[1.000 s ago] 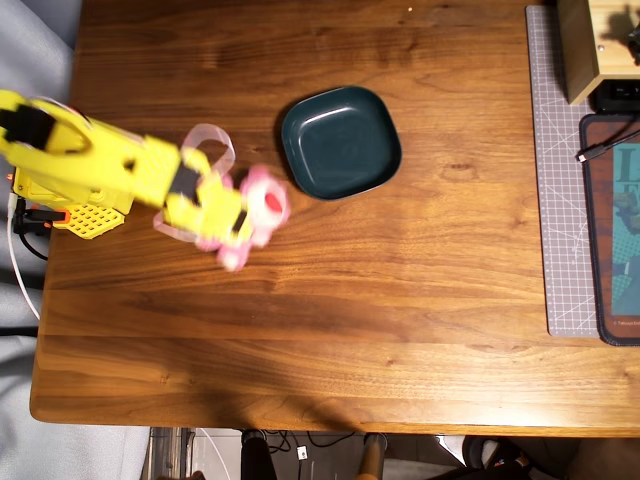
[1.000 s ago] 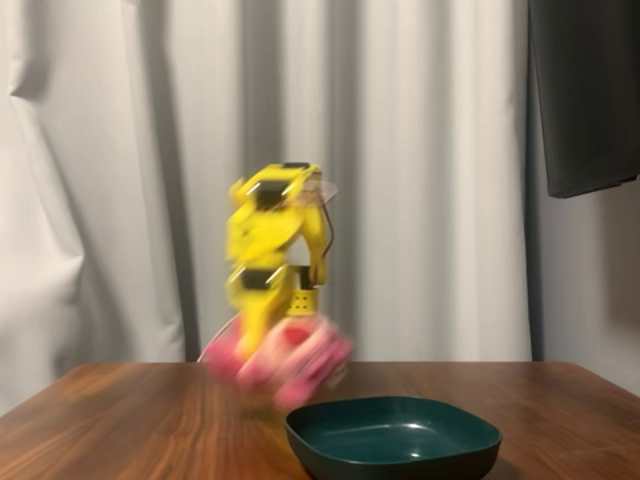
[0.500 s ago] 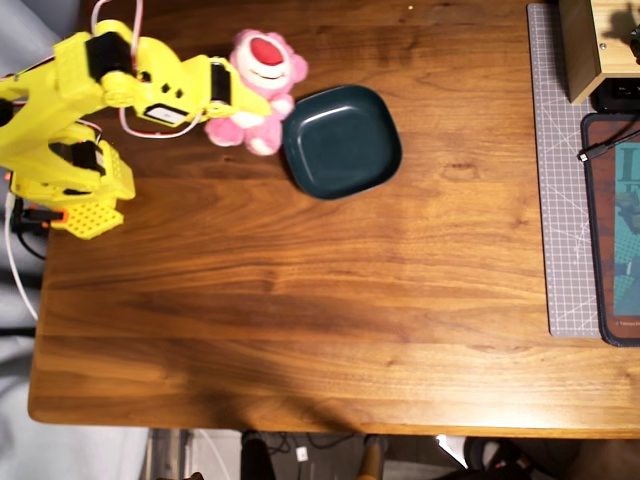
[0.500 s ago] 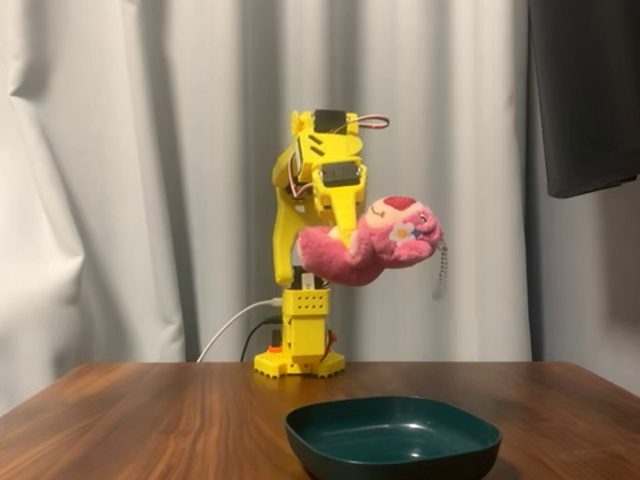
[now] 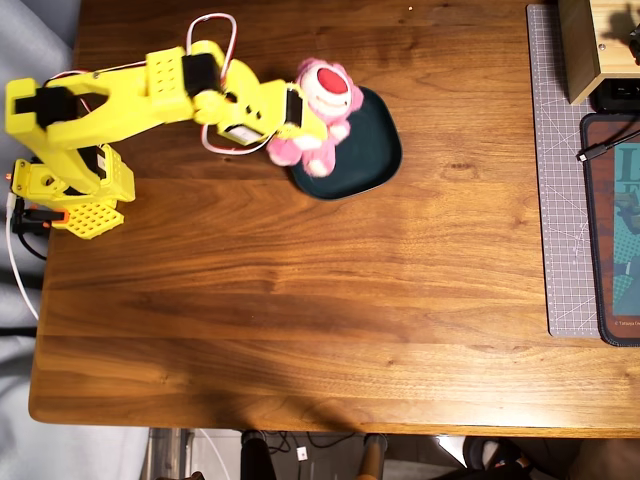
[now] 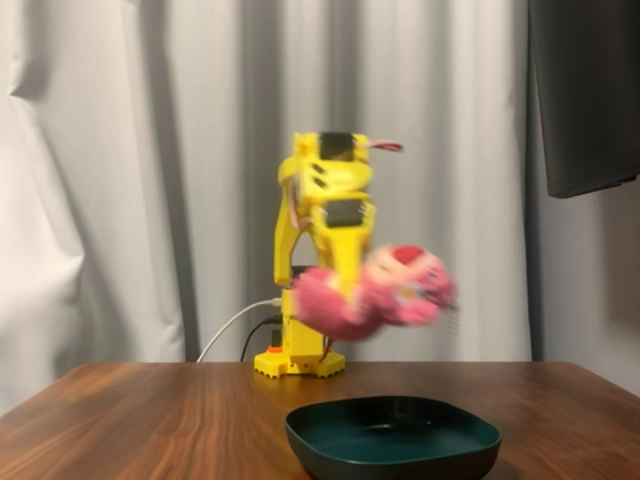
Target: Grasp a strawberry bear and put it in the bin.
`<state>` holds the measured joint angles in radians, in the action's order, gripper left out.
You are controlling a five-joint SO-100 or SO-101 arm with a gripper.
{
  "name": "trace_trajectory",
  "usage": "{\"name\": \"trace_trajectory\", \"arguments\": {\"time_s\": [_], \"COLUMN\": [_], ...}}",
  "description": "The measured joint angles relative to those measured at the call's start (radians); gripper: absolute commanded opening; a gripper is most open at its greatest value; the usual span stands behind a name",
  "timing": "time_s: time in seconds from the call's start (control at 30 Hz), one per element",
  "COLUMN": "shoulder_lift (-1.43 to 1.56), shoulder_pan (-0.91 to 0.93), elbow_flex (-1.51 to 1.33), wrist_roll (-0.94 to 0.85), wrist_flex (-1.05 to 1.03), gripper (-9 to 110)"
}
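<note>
bear (image 6: 375, 293) held in air above bin (image 6: 392, 436), arm base (image 6: 300, 355) behind on table (image 6: 150, 420)

- Brown wooden table (image 5: 300, 330) with visible grain.
- Grey gridded cutting mat (image 5: 560, 180) along its right edge, overhead view.
- Light wooden box (image 5: 590, 45) at top right.
- Pale pleated curtain (image 6: 150, 170) behind.

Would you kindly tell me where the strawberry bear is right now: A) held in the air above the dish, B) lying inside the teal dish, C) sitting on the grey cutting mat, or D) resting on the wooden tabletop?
A: in the fixed view the strawberry bear hangs in the end effector, clear of the bin below.
</note>
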<state>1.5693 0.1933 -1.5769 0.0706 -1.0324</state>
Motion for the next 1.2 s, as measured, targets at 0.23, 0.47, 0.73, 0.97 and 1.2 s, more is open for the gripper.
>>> {"name": "trace_trajectory", "arguments": {"time_s": [0.23, 0.47, 0.73, 0.97, 1.2], "shoulder_lift": [-0.002, -0.02, -0.129, -0.141, -0.149], "shoulder_pan": [0.048, 0.028, -0.017, -0.009, -0.011], "elbow_flex": [0.0, 0.021, 0.155, 0.164, 0.164], "wrist_roll": [0.0, -0.003, -0.006, -0.006, -0.006], "wrist_flex": [0.014, 0.049, 0.06, 0.06, 0.06], "gripper": [0, 0, 0, 8, 20]}}
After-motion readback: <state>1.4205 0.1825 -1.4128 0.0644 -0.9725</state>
